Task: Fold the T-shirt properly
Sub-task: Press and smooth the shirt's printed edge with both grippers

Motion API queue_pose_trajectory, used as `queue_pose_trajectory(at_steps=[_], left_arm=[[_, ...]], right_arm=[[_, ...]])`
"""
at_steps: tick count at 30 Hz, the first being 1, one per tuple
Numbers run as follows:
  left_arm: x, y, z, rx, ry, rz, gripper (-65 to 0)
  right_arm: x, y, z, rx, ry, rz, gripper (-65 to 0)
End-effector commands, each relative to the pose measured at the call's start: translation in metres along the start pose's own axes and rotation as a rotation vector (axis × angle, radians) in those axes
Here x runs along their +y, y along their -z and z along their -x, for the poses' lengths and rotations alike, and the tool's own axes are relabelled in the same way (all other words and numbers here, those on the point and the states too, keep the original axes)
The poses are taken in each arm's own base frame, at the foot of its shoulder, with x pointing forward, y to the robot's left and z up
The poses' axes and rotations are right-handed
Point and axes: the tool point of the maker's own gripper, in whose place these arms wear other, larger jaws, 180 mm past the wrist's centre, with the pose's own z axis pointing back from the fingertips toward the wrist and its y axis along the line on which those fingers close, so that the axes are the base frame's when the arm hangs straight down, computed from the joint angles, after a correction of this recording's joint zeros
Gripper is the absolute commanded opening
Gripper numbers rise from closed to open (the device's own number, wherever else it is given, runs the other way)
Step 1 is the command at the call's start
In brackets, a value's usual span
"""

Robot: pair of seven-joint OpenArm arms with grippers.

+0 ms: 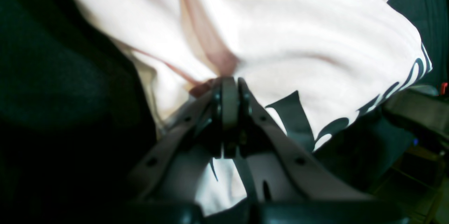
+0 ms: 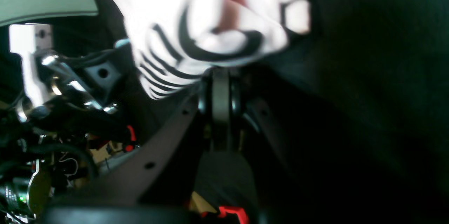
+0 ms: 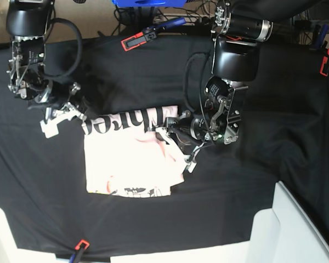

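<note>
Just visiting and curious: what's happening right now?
Left hand and right hand both shut on the T-shirt. Shirt partly folded on the black cloth. Nothing in the way.

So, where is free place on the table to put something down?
Bare black table cloth lies beyond the left gripper, and between the T-shirt and the near edge. It is crowded along the shirt's far edge, where the right gripper also grips.

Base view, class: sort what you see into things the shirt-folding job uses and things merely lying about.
In use: the T-shirt; left gripper and right gripper, each with jaws shut on the shirt.

Lying about: black table cloth; red-and-black clamp; white bin.
</note>
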Motion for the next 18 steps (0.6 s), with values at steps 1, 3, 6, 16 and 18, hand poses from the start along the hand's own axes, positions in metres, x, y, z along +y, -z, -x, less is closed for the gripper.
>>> queue_pose_trajectory(at_steps=[1,3,6,16,18], left_arm=[[-0.001,-0.004,-0.016,-0.030,0.018,0.003,-65.0],[-0.001,-0.006,-0.019,-0.039,0.022,0.001,-65.0],[-0.004,-0.017,-0.040,-0.098,0.049,-0.001,-65.0],[-0.012,-0.083,-0.097,-0.319,0.227,-0.053,-65.0],[0.003,-0.092,-0.088,-0.316,0.242,-0.087,-65.0]], right_arm=[[0.011,-0.002,-0.018,-0.041,-0.027,-0.031,-64.9],[0.013,-0.003,-0.019,-0.042,-0.036,-0.032,-64.9],[0.024,-0.008,-0.029,-0.068,-0.082,-0.045,-65.0],[0.031,-0.039,-0.045,-0.130,-0.415,0.149,-65.0],[0.019,-0.048,-0.047,-0.156,-0.497,0.239,-65.0]])
